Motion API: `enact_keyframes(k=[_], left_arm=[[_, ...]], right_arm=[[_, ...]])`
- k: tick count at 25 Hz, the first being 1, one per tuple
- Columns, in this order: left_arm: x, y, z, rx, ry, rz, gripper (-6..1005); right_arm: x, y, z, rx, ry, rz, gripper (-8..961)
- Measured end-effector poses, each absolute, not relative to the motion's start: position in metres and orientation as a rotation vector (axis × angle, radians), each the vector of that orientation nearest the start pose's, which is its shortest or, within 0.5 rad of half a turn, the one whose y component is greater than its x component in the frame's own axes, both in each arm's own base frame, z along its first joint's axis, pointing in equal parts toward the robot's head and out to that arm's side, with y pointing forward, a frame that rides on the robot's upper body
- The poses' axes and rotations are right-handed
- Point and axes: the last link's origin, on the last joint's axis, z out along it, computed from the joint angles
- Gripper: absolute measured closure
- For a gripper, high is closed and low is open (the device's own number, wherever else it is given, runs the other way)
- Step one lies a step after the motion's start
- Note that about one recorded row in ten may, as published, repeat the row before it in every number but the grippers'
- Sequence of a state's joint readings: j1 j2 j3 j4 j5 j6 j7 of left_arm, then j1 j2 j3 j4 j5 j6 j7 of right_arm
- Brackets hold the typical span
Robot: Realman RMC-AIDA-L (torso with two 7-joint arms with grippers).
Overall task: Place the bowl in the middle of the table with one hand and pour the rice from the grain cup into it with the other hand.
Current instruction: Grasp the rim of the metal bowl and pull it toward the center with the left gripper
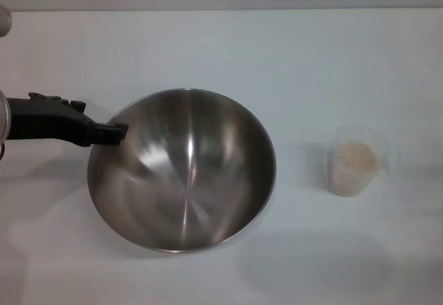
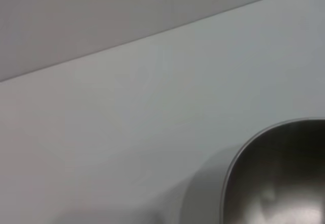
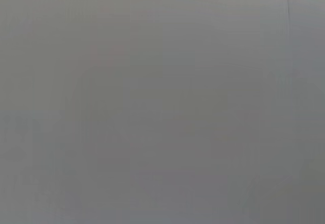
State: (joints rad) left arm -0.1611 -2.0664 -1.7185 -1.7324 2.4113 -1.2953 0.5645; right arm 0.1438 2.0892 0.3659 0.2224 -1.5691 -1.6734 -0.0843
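The shiny steel bowl (image 1: 183,170) rests on the white table (image 1: 277,56), a little left of centre. My left gripper (image 1: 116,131), black, reaches in from the left and is open over the bowl's left rim, with one finger lying over the inside edge. Part of the bowl (image 2: 284,178) and its rim shows in the left wrist view. The clear grain cup (image 1: 356,160) stands upright to the right of the bowl, apart from it, with pale rice (image 1: 357,155) inside. My right gripper is out of view; its wrist view shows only a plain grey surface.
The table's far edge (image 1: 221,10) meets a grey wall at the back. Part of my left arm shows at the far left edge of the head view.
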Motion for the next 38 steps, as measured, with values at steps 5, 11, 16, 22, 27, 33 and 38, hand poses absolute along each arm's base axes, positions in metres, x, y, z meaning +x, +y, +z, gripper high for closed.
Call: enact_keyframes(k=[5,11,16,22,27,33,38], left_arm=[[-0.21,0.309,0.037,-2.377,-0.945,0.045,136],[-0.218,0.309,0.028,-2.388,-0.962,0.068,137],[-0.222,0.31,0.025,-2.387,-0.973,0.074,137],[-0.223,0.311,0.017,-2.405,-0.976,0.087,138],[-0.222,0.311,0.016,-2.408,-0.972,0.087,161],[-0.224,0.31,0.012,-2.419,-0.979,0.098,208],[-0.22,0.312,0.014,-2.417,-0.966,0.081,276]], right_arm=[[0.368,0.204,0.029,-1.147,0.371,0.61,115],[0.369,0.205,0.028,-1.152,0.377,0.606,115],[0.37,0.205,0.027,-1.157,0.387,0.599,116],[0.371,0.205,0.027,-1.159,0.389,0.596,116],[0.371,0.207,0.026,-1.165,0.394,0.592,116],[0.37,0.21,0.027,-1.167,0.391,0.596,116],[0.37,0.21,0.027,-1.167,0.39,0.596,116]])
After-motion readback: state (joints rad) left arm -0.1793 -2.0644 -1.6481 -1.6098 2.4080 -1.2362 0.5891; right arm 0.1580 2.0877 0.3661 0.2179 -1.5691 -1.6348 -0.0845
